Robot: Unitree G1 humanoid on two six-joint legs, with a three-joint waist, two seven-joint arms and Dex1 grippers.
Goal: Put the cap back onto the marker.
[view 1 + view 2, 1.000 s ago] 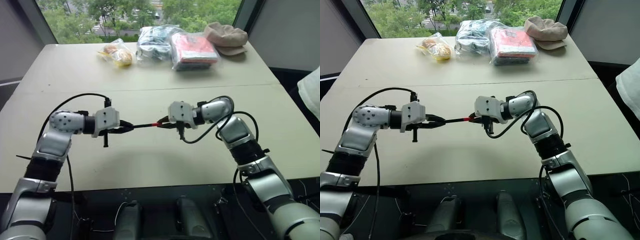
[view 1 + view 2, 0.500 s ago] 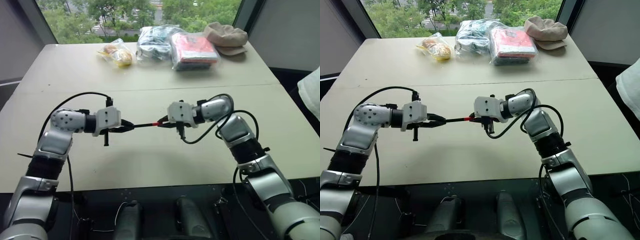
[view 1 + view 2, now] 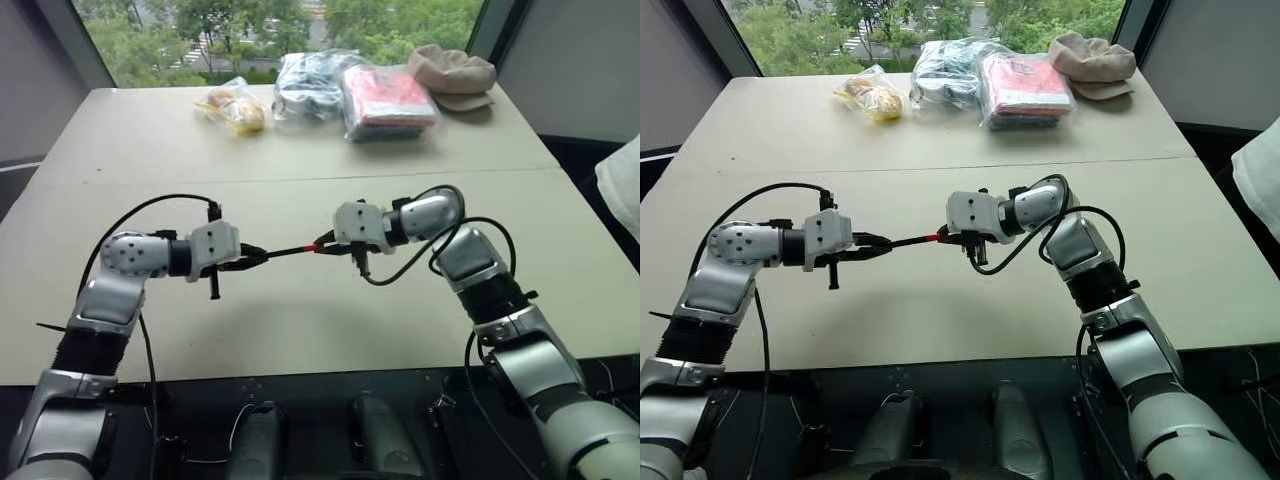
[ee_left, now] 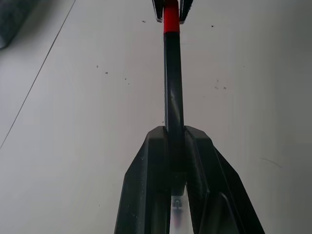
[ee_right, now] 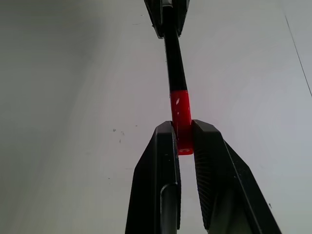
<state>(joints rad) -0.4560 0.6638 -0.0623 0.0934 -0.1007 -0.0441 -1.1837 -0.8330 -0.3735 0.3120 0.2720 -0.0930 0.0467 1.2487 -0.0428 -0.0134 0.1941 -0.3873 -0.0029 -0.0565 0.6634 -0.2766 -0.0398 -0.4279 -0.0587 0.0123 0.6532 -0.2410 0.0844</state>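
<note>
The marker (image 3: 285, 251) hangs level above the table, between my two grippers. My left gripper (image 3: 255, 256) is shut on its dark barrel (image 4: 173, 87) near the back end. The red cap (image 5: 180, 114) sits over the marker's other end, flush against the barrel. My right gripper (image 3: 322, 245) faces the left one and is shut on the cap, with one black finger (image 5: 163, 146) on each side of it. The two grippers point at each other along the marker's length.
At the far edge of the table lie a yellow snack bag (image 3: 235, 108), a clear bag of dark items (image 3: 305, 85), a red packet in plastic (image 3: 385, 100) and a beige hat (image 3: 452, 72). A person's white sleeve (image 3: 622, 190) shows at the right.
</note>
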